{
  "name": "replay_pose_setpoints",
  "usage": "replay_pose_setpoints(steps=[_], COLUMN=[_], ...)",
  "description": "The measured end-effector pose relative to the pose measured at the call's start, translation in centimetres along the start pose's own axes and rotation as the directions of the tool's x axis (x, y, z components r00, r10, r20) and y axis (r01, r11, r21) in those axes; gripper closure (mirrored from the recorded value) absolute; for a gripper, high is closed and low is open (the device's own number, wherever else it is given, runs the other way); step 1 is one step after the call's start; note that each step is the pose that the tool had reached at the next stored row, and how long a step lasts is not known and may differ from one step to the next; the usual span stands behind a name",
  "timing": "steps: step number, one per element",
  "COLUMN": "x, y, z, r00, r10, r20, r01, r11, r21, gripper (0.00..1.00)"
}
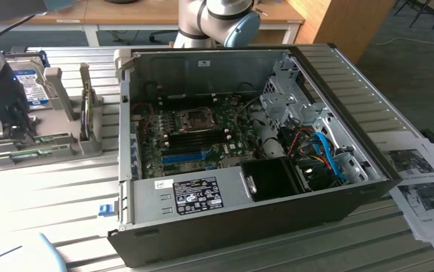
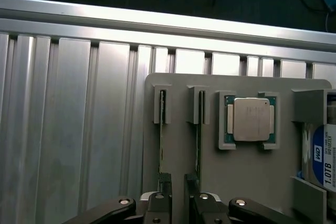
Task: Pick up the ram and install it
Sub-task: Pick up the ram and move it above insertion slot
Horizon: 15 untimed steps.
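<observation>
Two ram sticks stand on edge in a grey holder; I see them as thin green lines, one and the other. My gripper hangs just above their near ends. It is open, with one dark finger over each stick and bare grey holder in the gap. In the exterior view the gripper is at the exterior view's left, low over the holder, and a green ram lies beside it. The open computer case stands in the middle, its motherboard exposed.
A silver CPU sits in a recess of the holder, and a hard drive stands at its edge. On the motherboard are dark memory slots and a blue slot. Printed papers lie at the exterior view's right.
</observation>
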<state>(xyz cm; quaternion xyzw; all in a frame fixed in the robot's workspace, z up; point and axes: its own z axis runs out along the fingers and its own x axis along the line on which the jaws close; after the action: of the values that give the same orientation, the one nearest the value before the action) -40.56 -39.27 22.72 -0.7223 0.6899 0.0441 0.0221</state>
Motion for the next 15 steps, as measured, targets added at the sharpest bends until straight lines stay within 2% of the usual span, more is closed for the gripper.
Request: replay_pose_setpoints(steps=[5, 9, 15], x=[0.0, 0.03, 0.12], y=[-0.01, -0.56, -0.57], z=[0.04, 0.02, 0.02], r00=[1.0, 1.0, 1.0], r10=[0.0, 0.0, 0.0], r20=[0.0, 0.0, 0.0001], r01=[0.0, 0.0, 0.0], r11=[1.0, 1.0, 1.0], r21=[0.0, -0.0012, -0.0013], gripper=[0.77, 0.77, 0.77])
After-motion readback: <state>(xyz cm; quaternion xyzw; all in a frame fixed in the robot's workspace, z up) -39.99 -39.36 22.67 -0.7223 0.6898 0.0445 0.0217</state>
